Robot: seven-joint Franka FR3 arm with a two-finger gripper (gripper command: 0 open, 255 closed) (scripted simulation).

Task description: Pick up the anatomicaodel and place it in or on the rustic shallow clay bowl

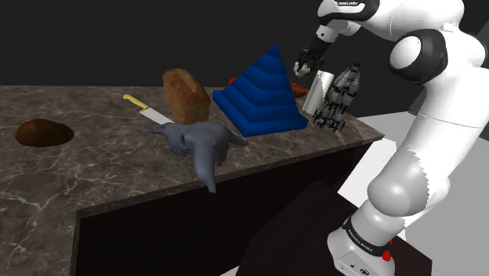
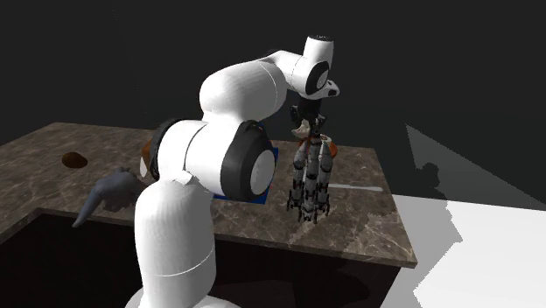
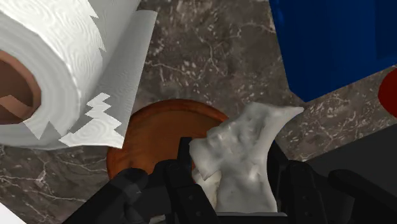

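Since the model is already off the tabletop, the coming move turns on where the bowl lies under it.

- Arm (image 1: 423, 118): rises from the stand and folds over at the elbow. The wrist tips steeply down over the tabletop (image 1: 94, 172), near its end at the shoulder view's right.
- Blue stepped pyramid (image 1: 262, 94): stands just beside the work spot.
- Paper roll (image 3: 57, 57): close on the other side of the bowl, with a loose sheet hanging toward the rim. I judge it the nearest thing to snag.
- Bowl (image 3: 159, 130): reddish-brown, shallow and round, set between the roll and the pyramid. I take it for the clay bowl.
- Anatomical model (image 3: 245, 146): a pale, pitted, torso-like piece. Its long axis runs out along the fingers toward the tabletop, flared end farthest out.
- Pincer (image 3: 229, 181): clamped narrow on the model, one black finger on each flank.

Key relation: the model hangs above the bowl's pyramid-side rim, not its centre. My judgement is that a small shift toward the roll, then a descent, should come before release.
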